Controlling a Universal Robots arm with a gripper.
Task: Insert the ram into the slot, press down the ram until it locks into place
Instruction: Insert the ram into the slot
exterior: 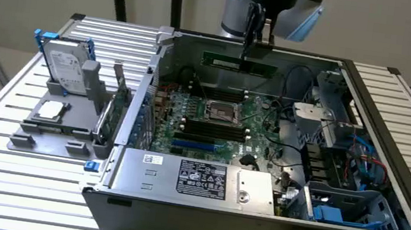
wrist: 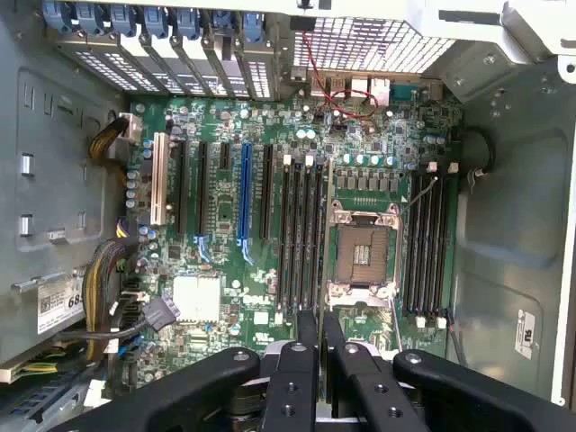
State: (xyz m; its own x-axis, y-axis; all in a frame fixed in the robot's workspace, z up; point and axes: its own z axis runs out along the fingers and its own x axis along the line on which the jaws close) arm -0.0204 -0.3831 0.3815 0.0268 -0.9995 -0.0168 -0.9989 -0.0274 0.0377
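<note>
Exterior view, left first: a hard drive (exterior: 66, 68) sits on a grey stand (exterior: 46, 131) outside the case, at 9 o'clock from the board. Ignore it. Next is the open case (exterior: 255, 221) with the green board (exterior: 265, 107) lying flat inside.

Your gripper (exterior: 247, 56) hangs over the back of the case, at 12 o'clock from the board. Its fingers are pinched narrow on the top edge of the ram (exterior: 235, 64). The ram hangs on edge, well above the board, with its long axis running 9 to 3 o'clock.

The slot (exterior: 210, 129) looks to be in the black bank at roughly 6 o'clock from the gripper, on the 6 o'clock side of the processor socket (exterior: 222, 111). Its long axis also runs 9 to 3, so stick and slot look about parallel. What separates them is an offset toward 6 and height.

On the right are the drive cages (exterior: 337, 131), well apart from the ram.

Hard to make out:
- which of the alike black slots is meant
- whether its end clips are open
- the ram's lower contact edge against the dark rear wall

In the wrist view the stick is edge-on between the fingers and barely readable.
</note>
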